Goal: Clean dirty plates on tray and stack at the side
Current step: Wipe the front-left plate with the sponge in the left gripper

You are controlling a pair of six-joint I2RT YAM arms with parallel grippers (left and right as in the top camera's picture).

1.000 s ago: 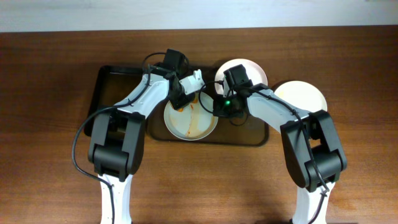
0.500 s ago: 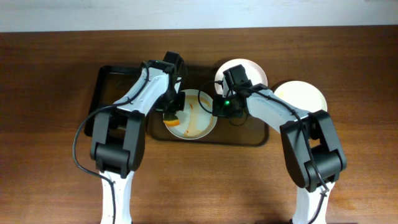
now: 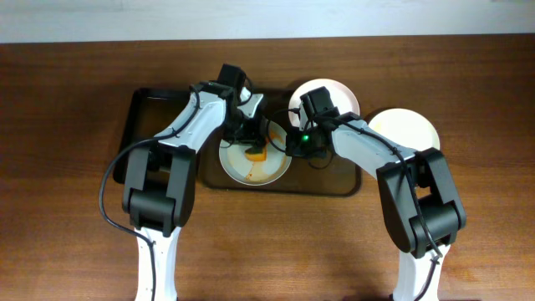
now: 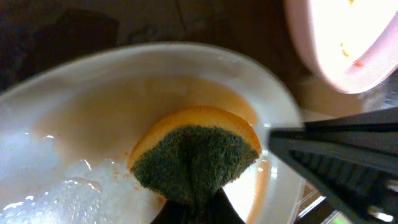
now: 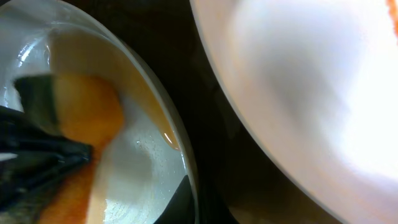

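A sauce-streaked plate lies on the dark brown tray. My left gripper is shut on an orange sponge with a green scourer and presses it on the plate's middle; the left wrist view shows the sponge on the wet plate. My right gripper is shut on this plate's right rim. A second plate with sauce specks sits at the tray's far right corner and shows in the right wrist view. A third plate lies on the table right of the tray.
The black-rimmed left end of the brown tray lies under my left arm. The wooden table spreads around the tray. The two arms meet closely over the middle plate.
My left gripper swept the sponge from the plate's top right to its left edge, then back to the middle. The right gripper has not moved.
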